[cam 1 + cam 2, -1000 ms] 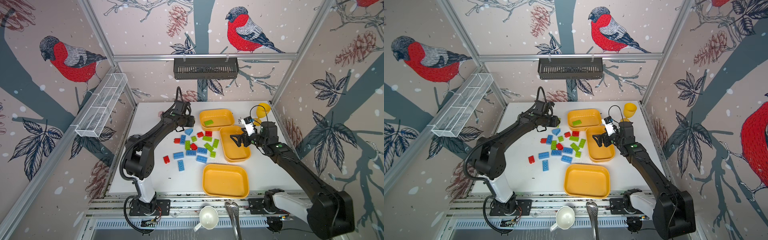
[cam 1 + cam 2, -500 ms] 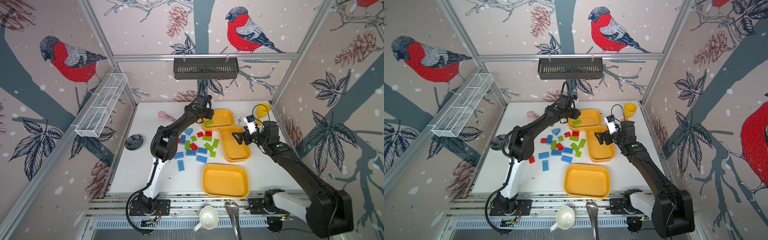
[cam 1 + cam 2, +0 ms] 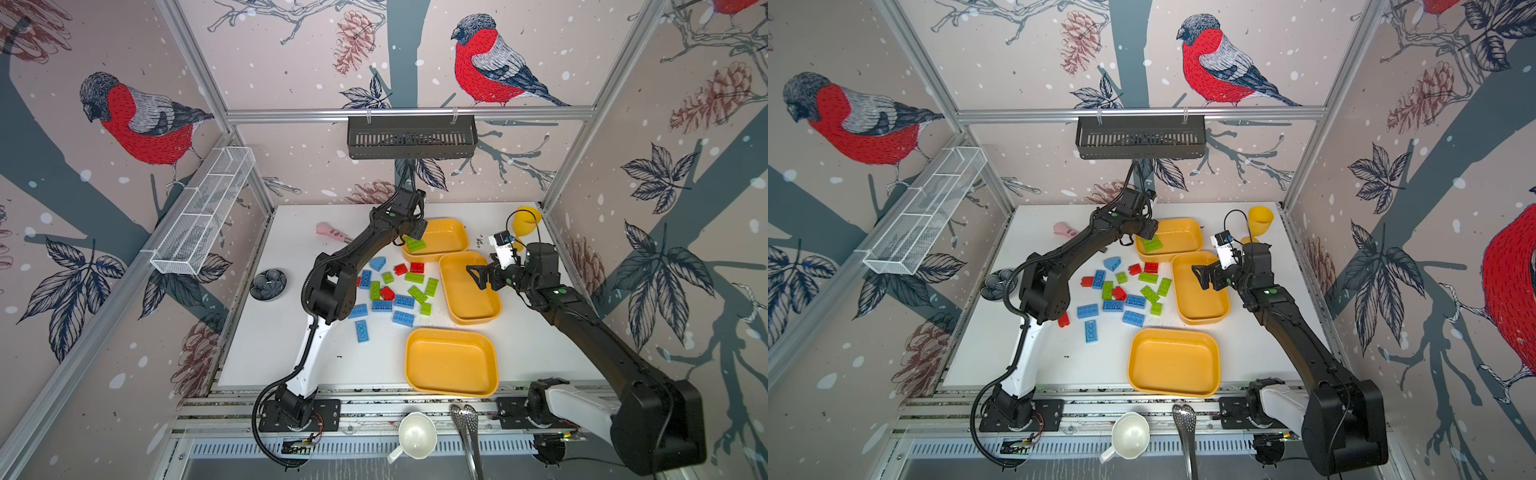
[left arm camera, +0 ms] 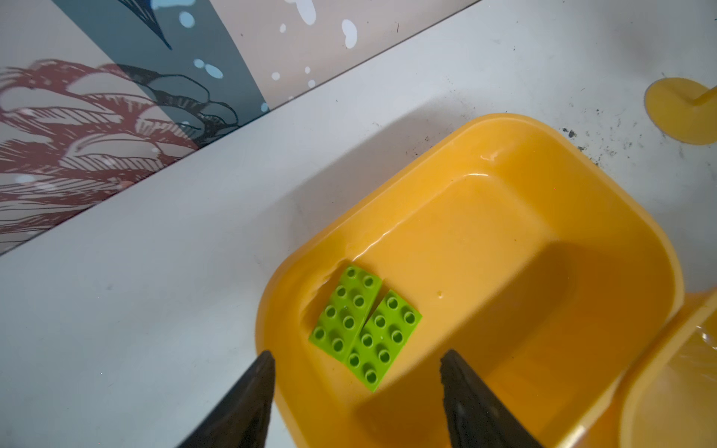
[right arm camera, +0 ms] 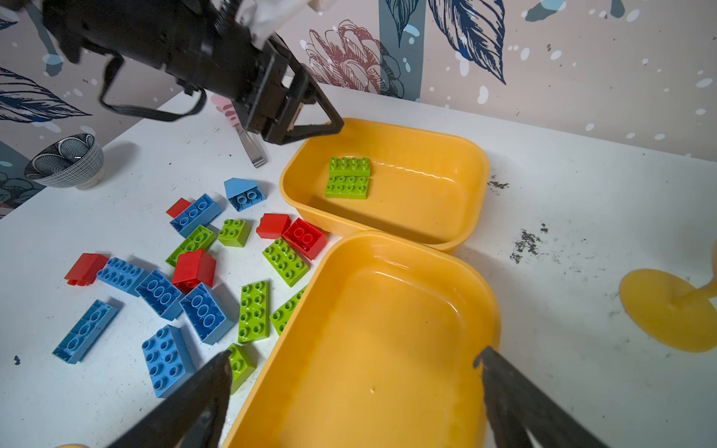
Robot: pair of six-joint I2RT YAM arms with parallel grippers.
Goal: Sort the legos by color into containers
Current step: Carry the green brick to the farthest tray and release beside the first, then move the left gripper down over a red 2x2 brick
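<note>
Legos: left gripper (image 4: 357, 353) jaws are standing spread and empty, hovering over two green bricks (image 4: 364, 329) lying side by side in far tray (image 4: 504, 120). Right gripper (image 5: 353, 355) jaws are gaping wide, holding nothing, hanging over bare middle tray (image 5: 388, 236). Near tray (image 3: 451, 361) is sitting empty too. Pile (image 3: 390, 291) of red, green and blue is lying on table (image 3: 270, 353) just beside middle tray. Judging: green drop-off looks done. Next move is calling for lifting clear of the rim, then reaching for another green brick in the pile.
</note>
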